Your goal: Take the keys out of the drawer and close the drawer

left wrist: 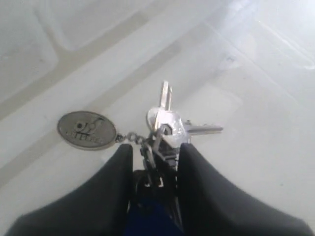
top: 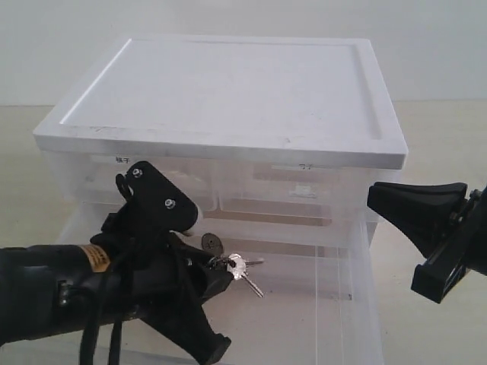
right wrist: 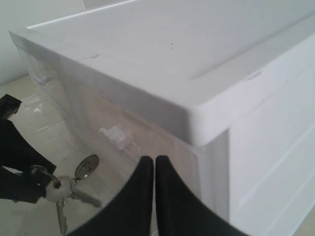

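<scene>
Scene: a white-topped cabinet (top: 228,84) with see-through drawers fills the exterior view; its lowest drawer (top: 354,300) is pulled out toward the bottom of the frame.
Keys: the keys (top: 242,268) sit lower centre in the exterior view, inside the outline of the open drawer. It cannot be told whether they touch the drawer floor or hang just above it.
Left gripper: the left gripper (left wrist: 156,169) enters from the lower left, its two black fingers clenched on the key ring. The blue fob (left wrist: 147,223) is between them, and the oval grey tag (left wrist: 87,130) trails out to one side on a short chain.
Right gripper: the right gripper (right wrist: 155,164) waits at the right edge, beside the cabinet corner, fingers pressed together on nothing.
Handling: the bunch is probably light, hard and slick, with loose parts that swing. The ring, where everything joins, looks like the surest hold.
Remaining: the drawer is not yet closed.
</scene>
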`<state>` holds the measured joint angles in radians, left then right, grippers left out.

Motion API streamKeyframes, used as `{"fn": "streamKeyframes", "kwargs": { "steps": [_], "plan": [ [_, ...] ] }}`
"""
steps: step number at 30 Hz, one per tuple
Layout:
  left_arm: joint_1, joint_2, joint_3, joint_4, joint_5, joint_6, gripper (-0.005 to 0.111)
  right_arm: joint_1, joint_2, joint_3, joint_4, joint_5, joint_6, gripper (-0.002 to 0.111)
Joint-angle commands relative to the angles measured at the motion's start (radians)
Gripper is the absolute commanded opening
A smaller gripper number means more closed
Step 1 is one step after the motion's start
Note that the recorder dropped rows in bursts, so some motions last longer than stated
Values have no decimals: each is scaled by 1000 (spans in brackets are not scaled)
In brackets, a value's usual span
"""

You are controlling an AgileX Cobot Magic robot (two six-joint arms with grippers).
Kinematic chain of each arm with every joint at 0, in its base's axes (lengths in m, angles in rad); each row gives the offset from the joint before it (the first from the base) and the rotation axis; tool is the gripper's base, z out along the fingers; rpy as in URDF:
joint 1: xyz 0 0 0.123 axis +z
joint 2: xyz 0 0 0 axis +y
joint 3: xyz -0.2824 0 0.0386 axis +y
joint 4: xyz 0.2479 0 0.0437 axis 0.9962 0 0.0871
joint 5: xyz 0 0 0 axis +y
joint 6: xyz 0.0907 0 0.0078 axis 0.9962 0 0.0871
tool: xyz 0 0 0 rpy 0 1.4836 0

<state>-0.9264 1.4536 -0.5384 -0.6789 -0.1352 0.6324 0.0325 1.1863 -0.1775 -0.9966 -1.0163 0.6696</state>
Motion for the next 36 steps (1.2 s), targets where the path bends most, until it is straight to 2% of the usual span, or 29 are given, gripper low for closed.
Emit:
{"fn": "streamKeyframes", "kwargs": {
  "steps": [1, 20, 22, 25, 28, 36],
  "plan": [
    [-1, -93, 2, -7, 43, 19, 4, -1, 1, -4, -3, -1, 1, 0],
    [-1, -470, 7, 18, 128, 79, 4, -1, 1, -4, -3, -1, 1, 0],
    [14, -515, 7, 18, 126, 81, 4, -1, 1, -4, -3, -1, 1, 0],
    [56, -579, 7, 18, 126, 102, 4, -1, 1, -4, -3, -1, 3, 0],
    [129, -620, 9, 18, 115, 109, 4, -1, 1, -4, -3, -1, 5, 0],
    [354, -643, 160, -143, -153, 142, 4, -1, 1, -4, -3, -1, 5, 0]
  ]
}}
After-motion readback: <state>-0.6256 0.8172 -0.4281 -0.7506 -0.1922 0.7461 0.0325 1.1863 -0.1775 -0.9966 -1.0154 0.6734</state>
